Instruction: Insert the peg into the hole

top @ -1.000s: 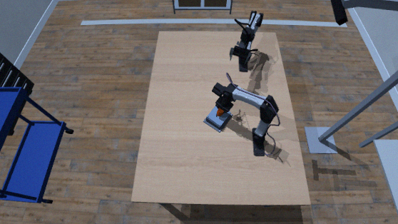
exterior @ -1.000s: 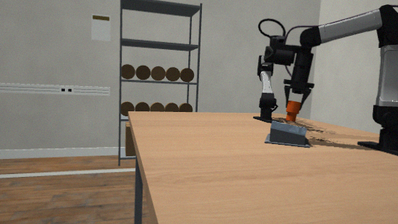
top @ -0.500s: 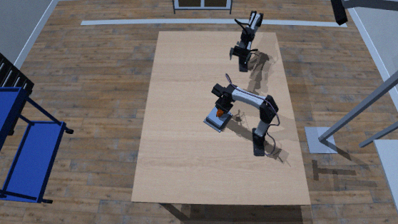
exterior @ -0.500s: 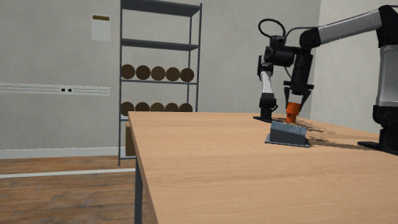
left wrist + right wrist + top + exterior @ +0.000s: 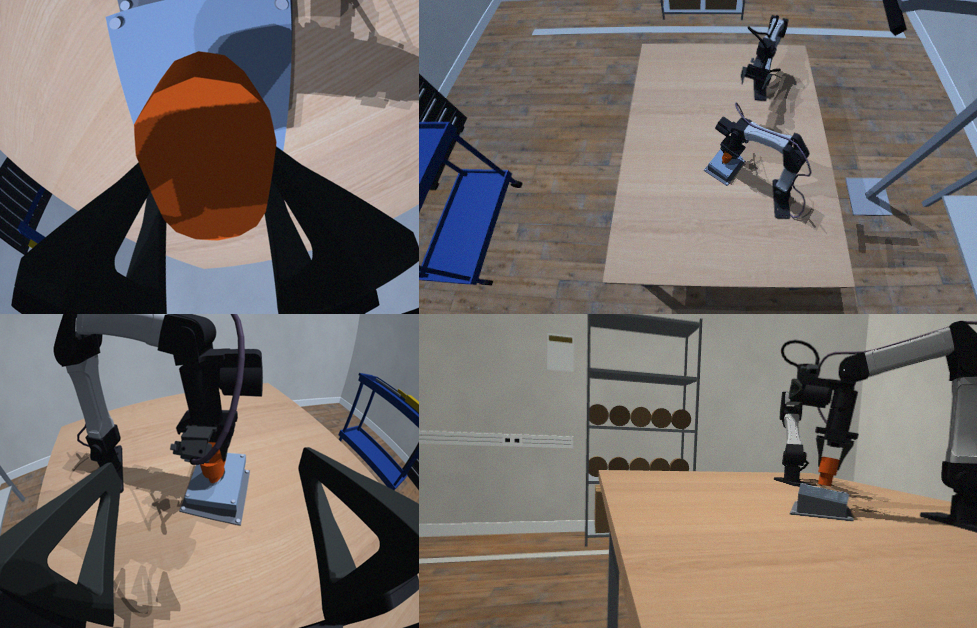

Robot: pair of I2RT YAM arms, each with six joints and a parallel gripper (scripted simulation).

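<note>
- Left gripper (image 5: pixel 727 154) (image 5: pixel 831 460) (image 5: pixel 207 157) (image 5: pixel 212 454): jaws pinch the orange, many-sided peg with a narrower lower section (image 5: pixel 726 158) (image 5: pixel 828 466) (image 5: pixel 206 141) (image 5: pixel 212 470), one finger on each side.
- Peg position: lower end down at the sloping upper face of the blue-grey block-shaped plate (image 5: pixel 718 173) (image 5: pixel 823 503) (image 5: pixel 152 40) (image 5: pixel 211 494). The wide section stands above that face; the peg is not fully seated.
- Peg attitude: slightly tilted from vertical in the exterior view.
- Hole: hidden by the peg. Whether the tip has entered it, or touches its edge, cannot be told.
- Plate: rests on the light wooden bench (image 5: pixel 669 225) (image 5: pixel 744 539) (image 5: pixel 67 84) (image 5: pixel 270 533). Round pale bolt heads (image 5: pixel 115 22) (image 5: pixel 232 501) mark corners of its upper face; a thin grey flange (image 5: pixel 797 513) (image 5: pixel 237 516) extends around its foot.
- Right gripper (image 5: pixel 755 80) (image 5: pixel 791 408) (image 5: pixel 207 457): jaws spread wide, with nothing between the fingers; well apart from the plate and peg.
</note>
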